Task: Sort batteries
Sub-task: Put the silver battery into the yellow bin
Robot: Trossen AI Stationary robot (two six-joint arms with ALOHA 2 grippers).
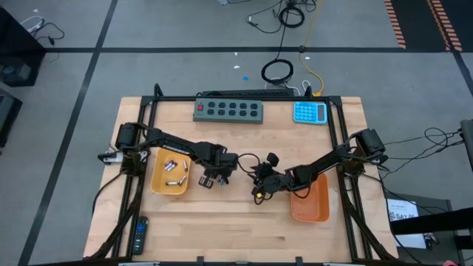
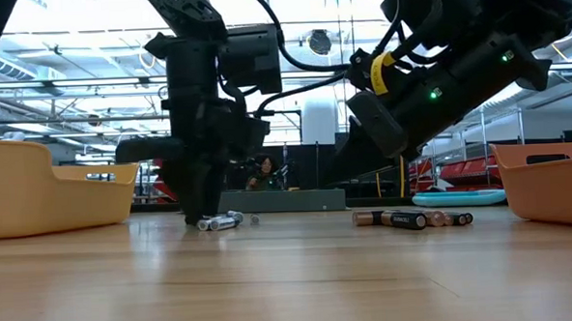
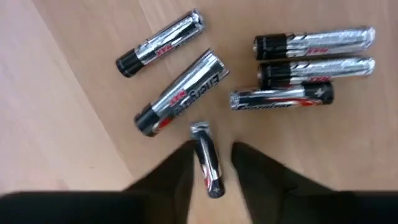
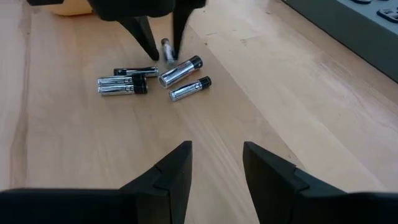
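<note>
Grey power strip, blue calculator, black remote on table.

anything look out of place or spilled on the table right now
Nothing looks damaged. Loose silver batteries lie scattered at odd angles on the bare wood between the yellow tray and orange tray, expected mid-sort. The left gripper straddles one small battery; the right gripper hangs open nearby.

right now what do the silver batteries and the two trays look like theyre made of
Silver batteries: metal cans in glossy foil-like wrap, judging by mirror glints and printed labels, with black ends. Yellow tray and orange tray: probably moulded plastic, seen in the smooth, uniform, slightly matte walls.
</note>
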